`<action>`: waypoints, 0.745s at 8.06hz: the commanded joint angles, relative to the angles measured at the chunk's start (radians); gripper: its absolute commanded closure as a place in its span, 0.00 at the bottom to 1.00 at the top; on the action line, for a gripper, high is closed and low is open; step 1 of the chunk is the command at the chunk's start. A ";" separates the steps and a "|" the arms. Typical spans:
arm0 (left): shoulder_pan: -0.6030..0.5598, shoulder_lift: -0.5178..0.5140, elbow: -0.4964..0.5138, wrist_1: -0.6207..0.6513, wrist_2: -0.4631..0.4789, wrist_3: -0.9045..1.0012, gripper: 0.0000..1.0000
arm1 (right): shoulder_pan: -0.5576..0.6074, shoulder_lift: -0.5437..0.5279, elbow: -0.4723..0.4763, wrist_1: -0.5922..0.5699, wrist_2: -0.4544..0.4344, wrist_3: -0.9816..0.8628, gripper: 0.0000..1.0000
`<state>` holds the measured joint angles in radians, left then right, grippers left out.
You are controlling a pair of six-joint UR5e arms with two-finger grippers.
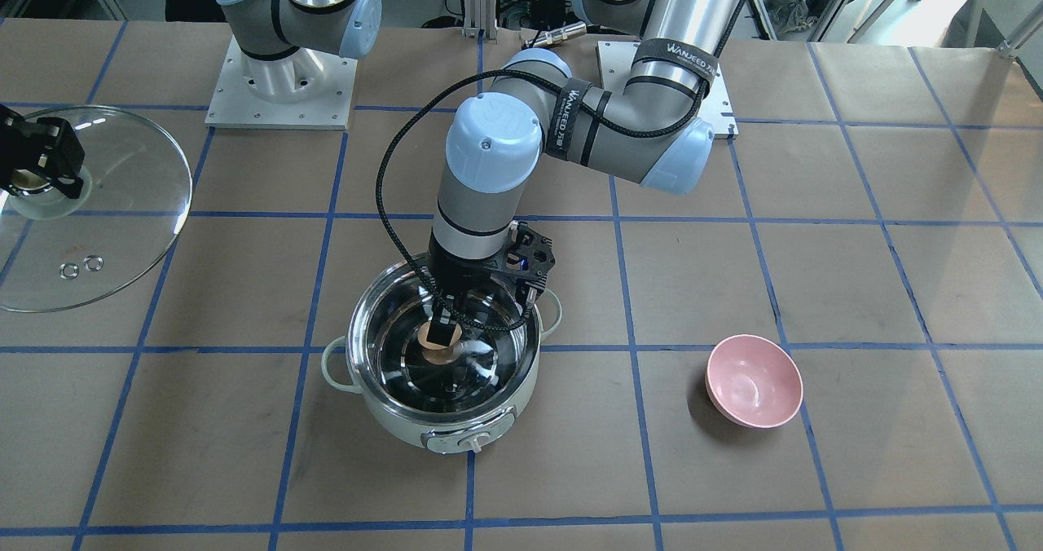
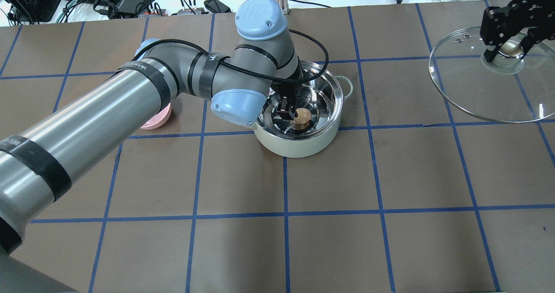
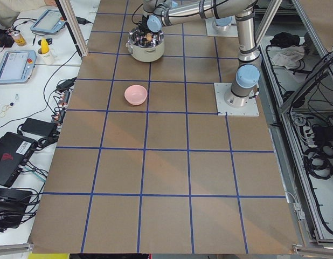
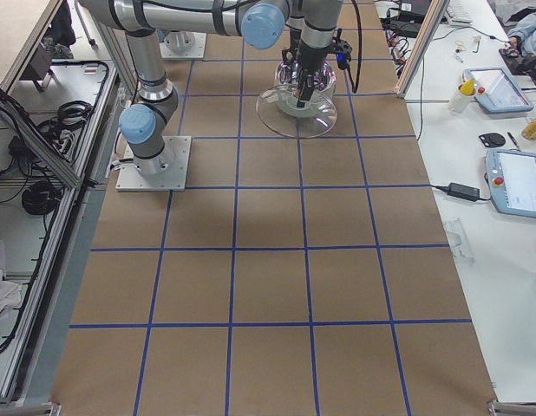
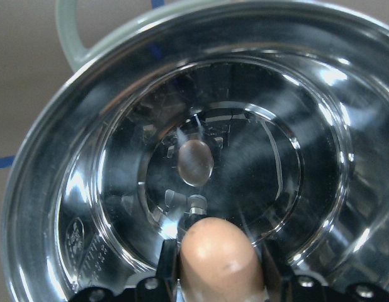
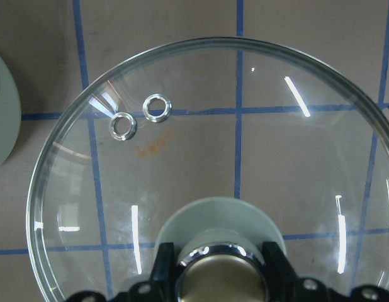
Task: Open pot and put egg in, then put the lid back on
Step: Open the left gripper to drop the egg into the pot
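1. A strap (image 1: pixel 676 48) on the left arm read "WANJEED".
2. One open pot (image 1: pixel 444 422); the left gripper (image 1: pixel 441 333) was releasing the single egg (image 2: pixel 302 116) inside it.
3. One lid (image 6: pixel 245 145), with two ringed holes (image 6: pixel 124 126), lay well apart from the pot; the right gripper (image 6: pixel 221 272) clamped its knob (image 6: pixel 219 286).
4. One pink bowl (image 1: pixel 754 380).

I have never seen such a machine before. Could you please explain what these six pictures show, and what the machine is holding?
These are two robot arms fixed to a table, each ending in a two-finger gripper. Four pictures come from fixed cameras: one facing the robot, one behind and above it, one at each table end. Two come from cameras on the wrists. The left gripper is releasing the egg inside the open pot. The right gripper holds the glass lid by its knob, away from the pot. A pink bowl stands on the table.
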<state>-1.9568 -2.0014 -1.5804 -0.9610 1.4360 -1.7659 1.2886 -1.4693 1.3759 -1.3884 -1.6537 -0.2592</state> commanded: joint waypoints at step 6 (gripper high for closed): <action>0.295 0.168 0.022 -0.194 0.051 0.964 0.00 | 0.069 -0.010 0.003 -0.010 0.063 0.116 1.00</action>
<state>-1.7453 -1.8807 -1.5603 -1.0897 1.4417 -1.0739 1.3059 -1.4773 1.3776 -1.3880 -1.6250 -0.2137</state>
